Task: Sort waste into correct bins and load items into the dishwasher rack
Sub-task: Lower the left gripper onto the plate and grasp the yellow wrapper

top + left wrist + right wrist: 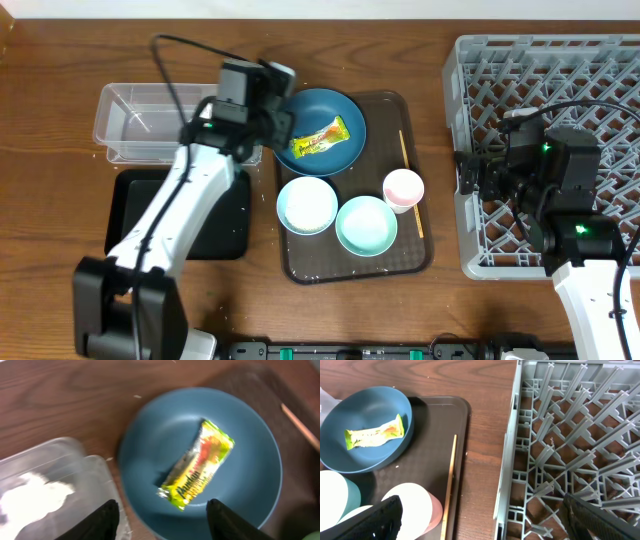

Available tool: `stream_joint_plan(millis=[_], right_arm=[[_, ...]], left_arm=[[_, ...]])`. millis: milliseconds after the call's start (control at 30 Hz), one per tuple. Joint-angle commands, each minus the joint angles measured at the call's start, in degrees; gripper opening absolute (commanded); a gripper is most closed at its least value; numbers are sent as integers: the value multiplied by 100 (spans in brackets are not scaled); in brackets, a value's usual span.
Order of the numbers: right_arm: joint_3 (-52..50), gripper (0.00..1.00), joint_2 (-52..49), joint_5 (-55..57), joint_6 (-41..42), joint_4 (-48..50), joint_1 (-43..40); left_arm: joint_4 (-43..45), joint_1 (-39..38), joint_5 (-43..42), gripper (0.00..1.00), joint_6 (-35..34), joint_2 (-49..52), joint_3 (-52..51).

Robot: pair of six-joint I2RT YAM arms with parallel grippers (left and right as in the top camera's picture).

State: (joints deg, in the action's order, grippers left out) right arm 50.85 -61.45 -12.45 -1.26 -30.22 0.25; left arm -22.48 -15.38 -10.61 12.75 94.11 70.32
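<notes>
Wrapper (197,466) lies on plate (150,455), apparently just beyond the left fingers (102,520)

A yellow-green snack wrapper (200,467) lies slantwise on the dark blue plate (150,450) filling the centre of the frame. At the bottom edge the left gripper (162,520) hangs over the plate's near rim, its two dark fingers (105,520) spread with nothing between them. Lower left, the clear tub (85,470) holds crumpled white tissue (35,492); a chopstick (300,425) crosses the brown tray (280,385) at far right.
</notes>
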Motion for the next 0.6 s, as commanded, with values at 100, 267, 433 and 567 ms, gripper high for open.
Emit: stream_joint_plan(millis=[100, 267, 433, 567], right_arm=[[94, 99, -9, -46, 39, -2, 15], [94, 99, -9, -44, 37, 0, 15], [94, 99, -9, -46, 39, -2, 15], [94, 99, -11, -46, 37, -2, 15]], left_arm=[[96, -258, -140, 64, 695, 833, 28], [295, -293, -138, 73, 695, 1471, 28], [483, -297, -138, 76, 693, 1825, 28], [492, -297, -140, 75, 691, 1982, 28]])
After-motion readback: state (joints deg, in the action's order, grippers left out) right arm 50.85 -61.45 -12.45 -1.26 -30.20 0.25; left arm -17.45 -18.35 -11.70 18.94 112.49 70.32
